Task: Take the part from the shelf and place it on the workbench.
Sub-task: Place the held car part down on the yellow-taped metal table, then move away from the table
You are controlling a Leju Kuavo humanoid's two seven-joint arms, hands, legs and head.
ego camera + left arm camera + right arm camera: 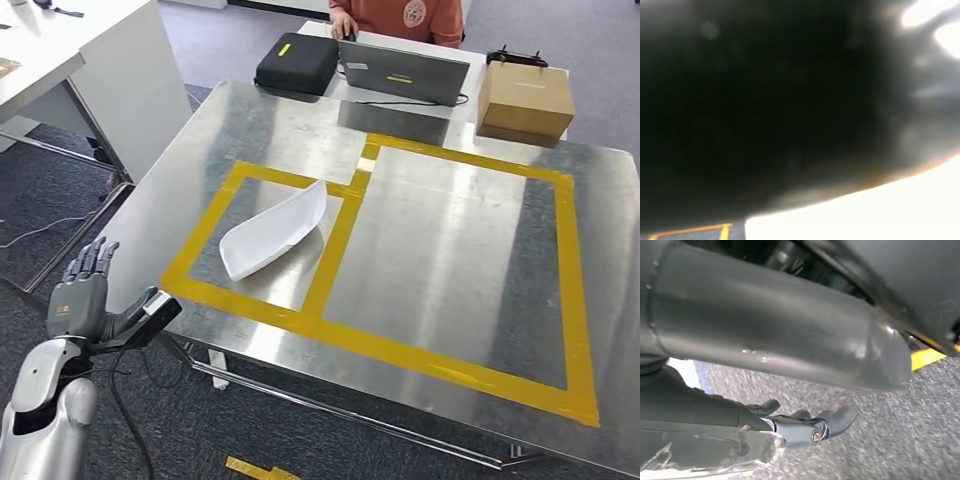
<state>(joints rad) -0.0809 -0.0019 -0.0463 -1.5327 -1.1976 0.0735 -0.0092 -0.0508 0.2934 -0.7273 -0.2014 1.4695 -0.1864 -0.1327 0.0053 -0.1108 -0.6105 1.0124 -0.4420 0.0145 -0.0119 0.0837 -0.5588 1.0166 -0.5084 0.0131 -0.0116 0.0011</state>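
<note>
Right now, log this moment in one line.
white part: on workbench, small taped box | left hand: open, off table | right hand: open, above floor

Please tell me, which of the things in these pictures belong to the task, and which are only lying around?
Belong to the task:
white part, lying inside the small yellow-taped box
metal workbench
left hand, open, holding nothing
right hand, over grey carpet

Only lying around:
black case
laptop
cardboard box
person behind the laptop

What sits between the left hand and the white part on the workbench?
Nothing visible. The white part lies inside the smaller yellow-taped box on the workbench; the left hand hangs off the near-left edge, with bare metal between.
</note>
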